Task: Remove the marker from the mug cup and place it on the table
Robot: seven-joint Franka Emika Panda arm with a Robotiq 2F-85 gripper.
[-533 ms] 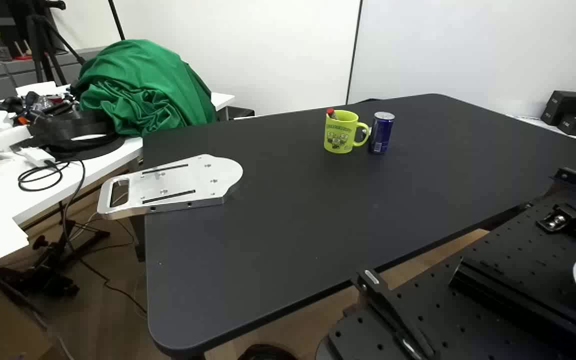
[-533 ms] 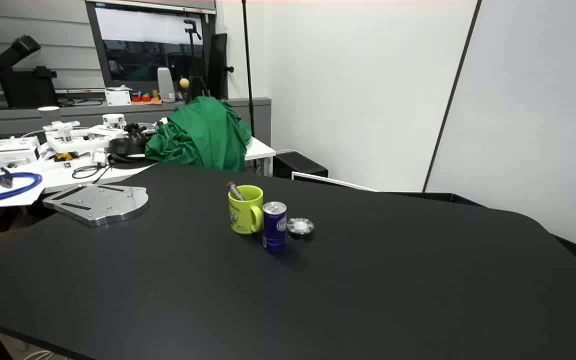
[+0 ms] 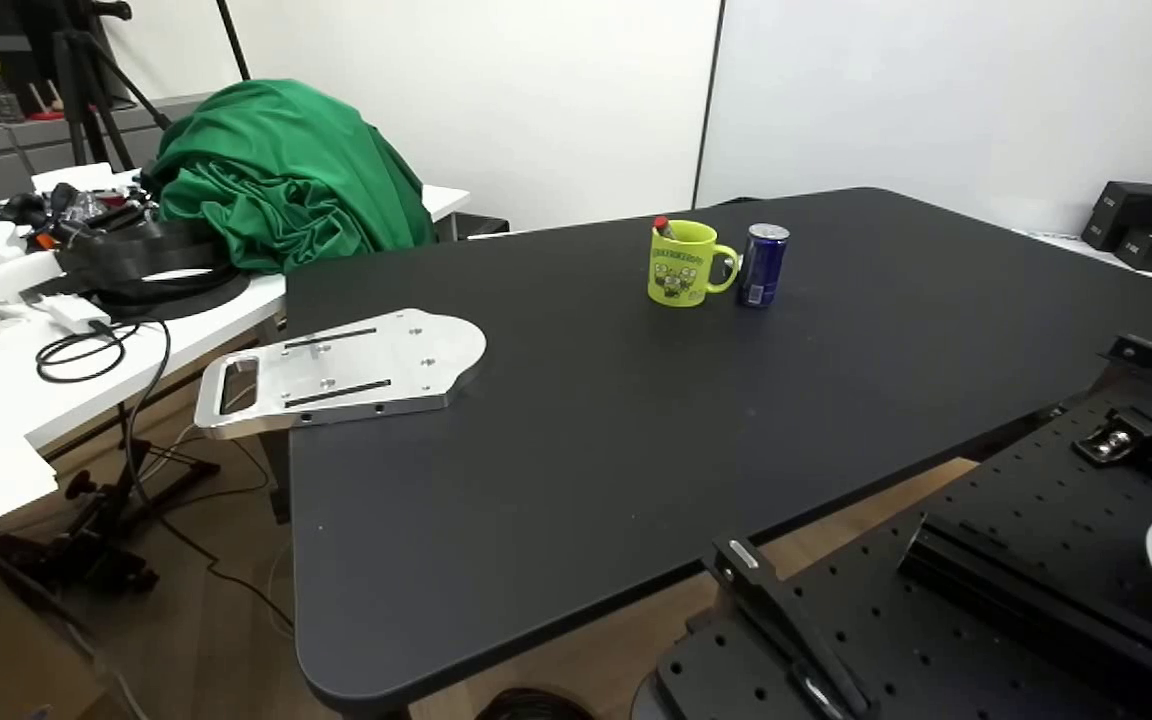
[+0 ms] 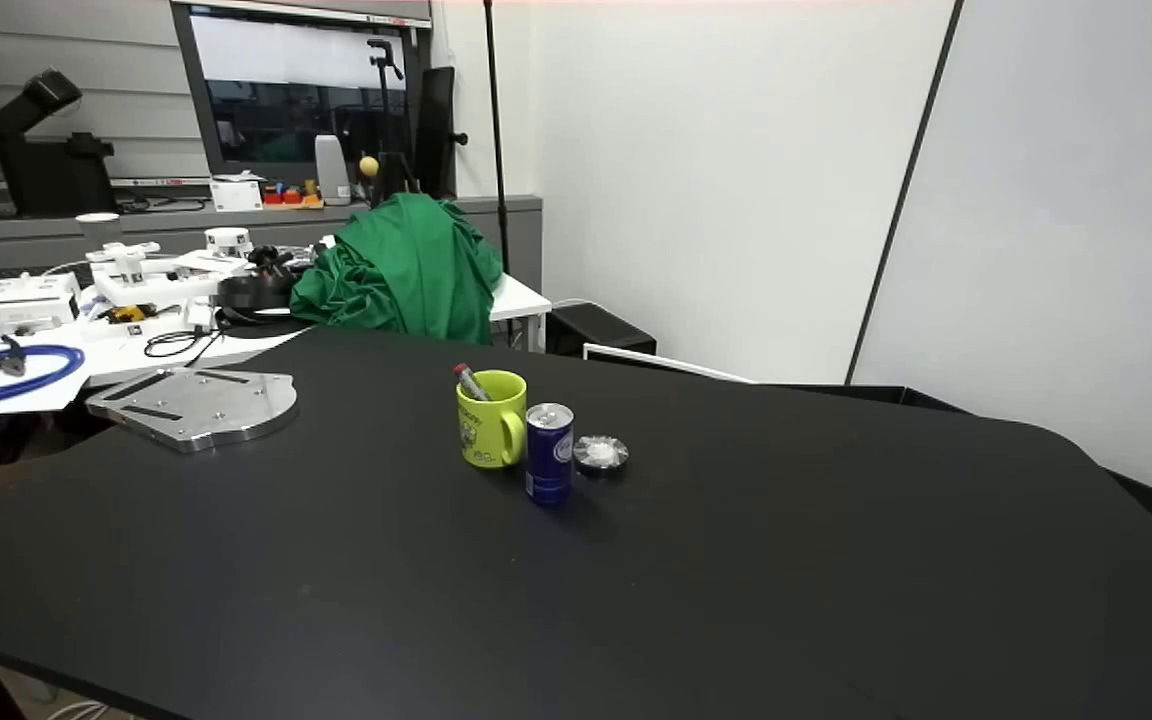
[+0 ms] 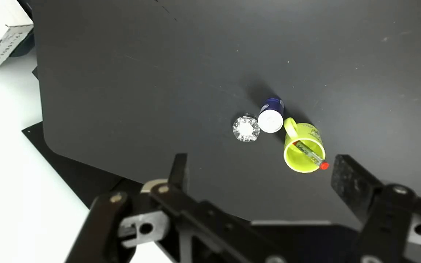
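Across the lower part of both exterior views, the black table [image 3: 556, 480] is spread wide, with rounded corners. Near its side a cluttered white desk [image 3: 6, 400] is placed, and on this desk a green cloth [image 3: 281, 180] is heaped. At the table's edge a silver metal plate [image 3: 366, 365] is laid flat, with its handle end put out beyond the border. By the wrist view the gripper [image 5: 263, 171] is shown with its two fingers spread widely from each other. The mug cup [image 3: 678, 275] is set upright on the table, its handle turned toward a blue can [image 3: 764, 268], which is stood upright just beside it. Near the blue can a shiny round object [image 4: 601, 453] is laid; whether these two are touching cannot be told. Inside the mug cup the marker [image 5: 308, 151] is leaned, its red end raised above the rim, on the side opposite to the handle. When both exterior views are compared with the earlier frame, the metal plate, the mug cup, the blue can and the marker are found in the same places.
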